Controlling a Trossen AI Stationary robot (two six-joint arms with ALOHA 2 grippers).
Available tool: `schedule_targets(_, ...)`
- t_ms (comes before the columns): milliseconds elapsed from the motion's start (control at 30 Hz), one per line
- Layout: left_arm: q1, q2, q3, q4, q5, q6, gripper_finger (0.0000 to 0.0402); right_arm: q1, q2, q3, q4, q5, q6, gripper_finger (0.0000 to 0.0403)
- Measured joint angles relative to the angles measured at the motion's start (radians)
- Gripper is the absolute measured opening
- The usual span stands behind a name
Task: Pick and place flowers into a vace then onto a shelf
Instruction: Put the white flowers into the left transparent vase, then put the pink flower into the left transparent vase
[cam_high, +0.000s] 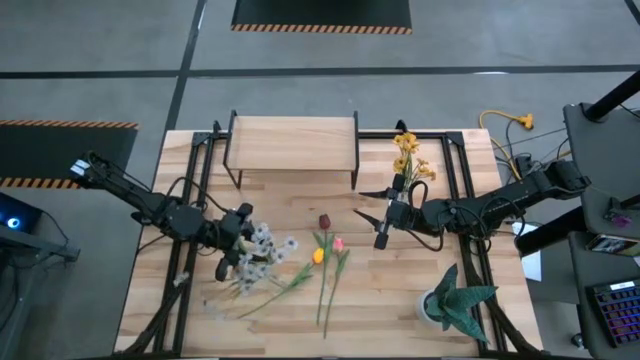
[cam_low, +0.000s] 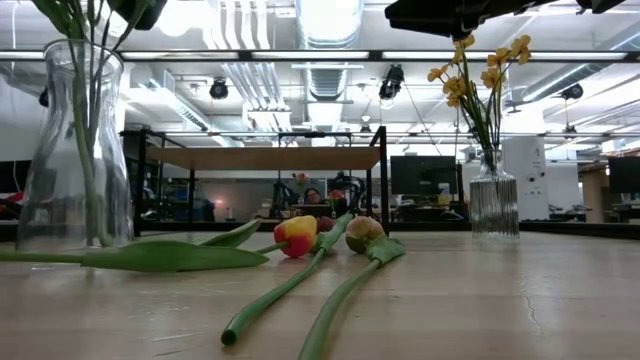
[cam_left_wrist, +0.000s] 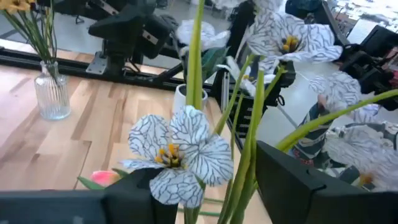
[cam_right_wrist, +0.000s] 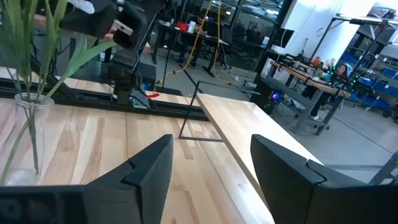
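The spray of pale blossoms (cam_high: 262, 243) stood in a clear glass vase (cam_low: 75, 150) at the table's left-centre, its stems between the left gripper's (cam_high: 232, 247) fingers (cam_left_wrist: 298, 186); the fingers stood spread beside the stems, not pinching them; red, yellow and pink tulips (cam_high: 326, 250) lay flat on the table (cam_high: 400, 300) just beside; the yellow bunch (cam_high: 407, 152) stood in a ribbed vase (cam_low: 494, 205) right of the shelf (cam_high: 293, 140); the right gripper (cam_high: 385, 225) hovered near it, fingers spread, holding nothing.
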Motion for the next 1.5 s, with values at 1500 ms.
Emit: schedule_targets(1500, 0.001, 0.183, 0.653, -0.798, -0.105, 0.037, 0.0174, 0.0, 0.0, 0.0, 0.0, 0.0, 0.0, 0.0207)
